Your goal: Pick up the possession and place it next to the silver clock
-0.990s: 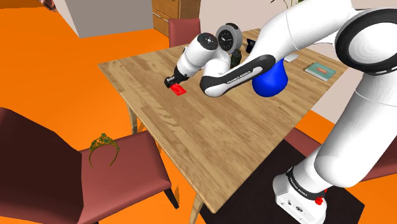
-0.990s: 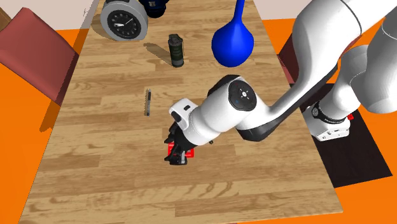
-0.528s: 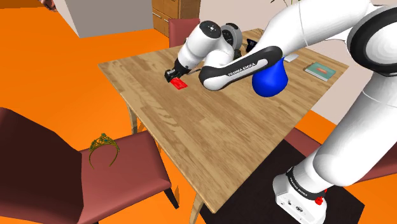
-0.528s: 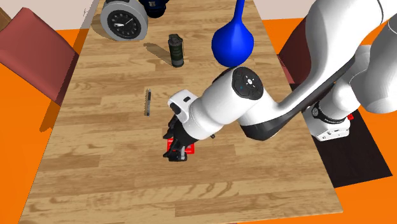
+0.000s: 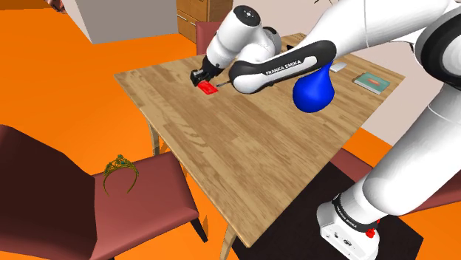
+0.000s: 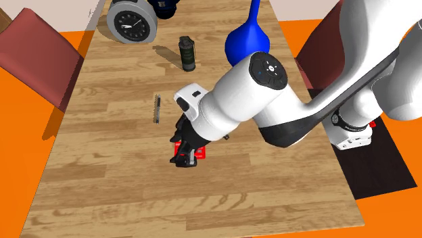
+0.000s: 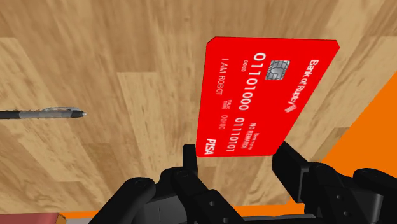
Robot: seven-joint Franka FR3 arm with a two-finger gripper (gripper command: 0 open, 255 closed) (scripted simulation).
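Between the jaws sat the red bank card [image 7: 267,95], pinched across its narrow width near one short end, one black finger [image 7: 189,159] against each long edge. The jaws were therefore closed on the card rather than on nothing. Most of the card stuck out beyond the fingertips with its printed face to the wrist camera. A flat card gives little else to grip, which probably explains the edge hold. In the shoulder view the card [image 5: 210,89] hung under the hand near the far side of the worktop [image 5: 244,162], apparently just clear of the wood, though the gap was hard to judge. A pen [image 6: 157,108] lay near it on the boards, apart from the card [image 6: 184,154] and out of the hand's way. Further along, a dark canister [image 6: 187,53] and a blue vase [image 6: 242,46] stood to the right of the way from the hand to the silver clock [image 6: 132,24] at the worktop's end. The card was well apart from the clock, so the carry seemed barely begun, and a path past the canister looked wise.
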